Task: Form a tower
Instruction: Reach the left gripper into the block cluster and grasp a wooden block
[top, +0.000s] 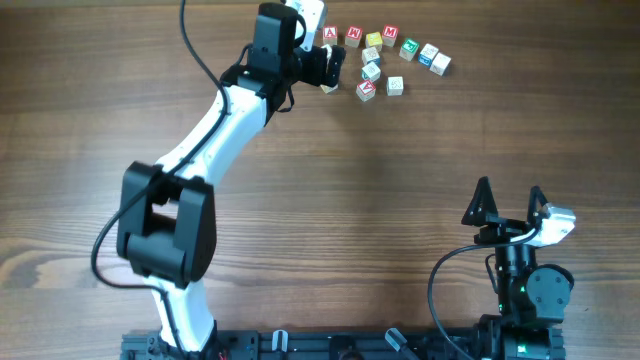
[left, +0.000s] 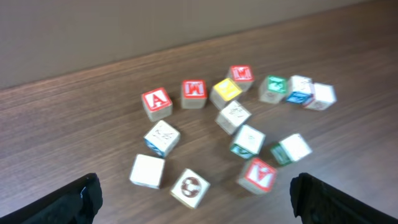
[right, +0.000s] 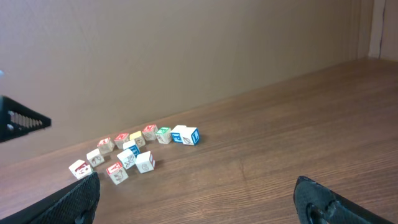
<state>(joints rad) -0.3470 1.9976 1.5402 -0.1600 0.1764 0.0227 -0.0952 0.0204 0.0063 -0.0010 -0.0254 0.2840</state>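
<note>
Jaws spread and empty, the left gripper (top: 330, 68) sits just left of the unstacked letter cubes (left: 235, 116) at the far side, while the right gripper (top: 510, 189), equally spread, lies well apart, near.

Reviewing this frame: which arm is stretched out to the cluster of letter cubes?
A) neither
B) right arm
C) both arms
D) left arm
D: the left gripper sits open beside the letter cubes, while the right gripper stands open near its base, far from them.
</note>
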